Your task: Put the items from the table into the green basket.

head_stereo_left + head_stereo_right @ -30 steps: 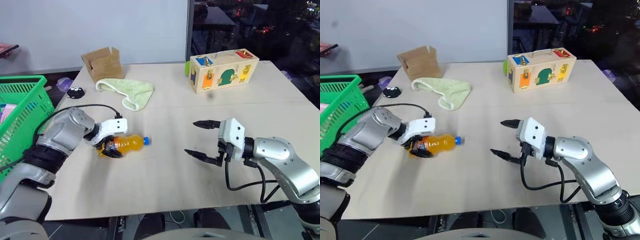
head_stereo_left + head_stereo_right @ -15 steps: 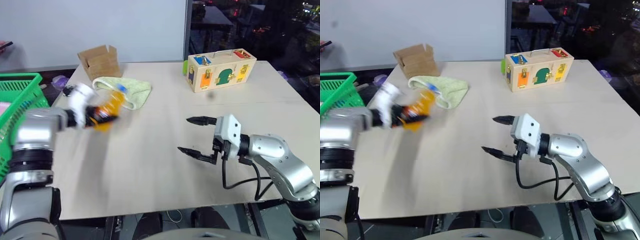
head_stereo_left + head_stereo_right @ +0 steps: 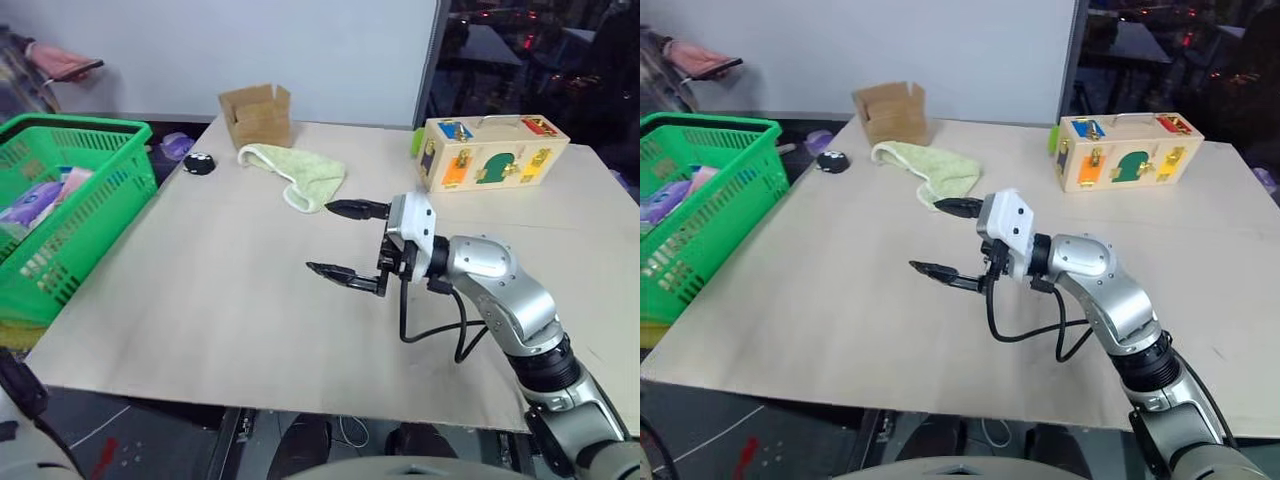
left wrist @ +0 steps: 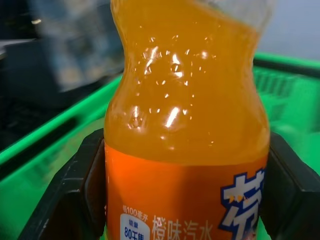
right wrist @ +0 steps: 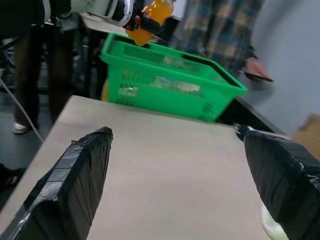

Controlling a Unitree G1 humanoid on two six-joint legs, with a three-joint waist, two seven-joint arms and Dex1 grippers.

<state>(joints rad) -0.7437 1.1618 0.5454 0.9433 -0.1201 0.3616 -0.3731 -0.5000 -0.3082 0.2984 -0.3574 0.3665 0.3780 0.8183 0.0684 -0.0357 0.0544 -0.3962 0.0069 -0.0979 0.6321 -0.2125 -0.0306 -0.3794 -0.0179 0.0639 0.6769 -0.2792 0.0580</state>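
A pale beige counter (image 3: 200,300) fills the middle of the head views, with a grey wall behind it and a dark window at upper right. The green basket (image 3: 95,215) stands off the counter's edge at the left of the frame, with pink and purple packaging already inside.

The left gripper (image 4: 185,200) has its fingers (image 4: 75,195) clenched on the orange-drink bottle (image 4: 187,115), one pressed to each side of the label. Green mesh and rim lie behind the bottle in the left wrist view, and the right wrist view shows the bottle held in the air above the basket's far rim. So the bottle looks to be at the drop point, not yet let go.

The right gripper (image 3: 350,240) hangs above the middle of the counter with its fingers spread wide and nothing between them. The pale green cloth (image 3: 300,172) lies just beyond it toward the upper centre. A cardboard box (image 3: 256,113), a small black object (image 3: 199,163) and a wooden latch box (image 3: 492,152) also sit along the counter's far side.

The risks:
- The bottle seems near the rim rather than over the middle. Released there, it could strike the edge and fall outside.
- It is round, so it may roll on landing.
- A person (image 5: 220,30) stands close behind the basket, holding a phone.
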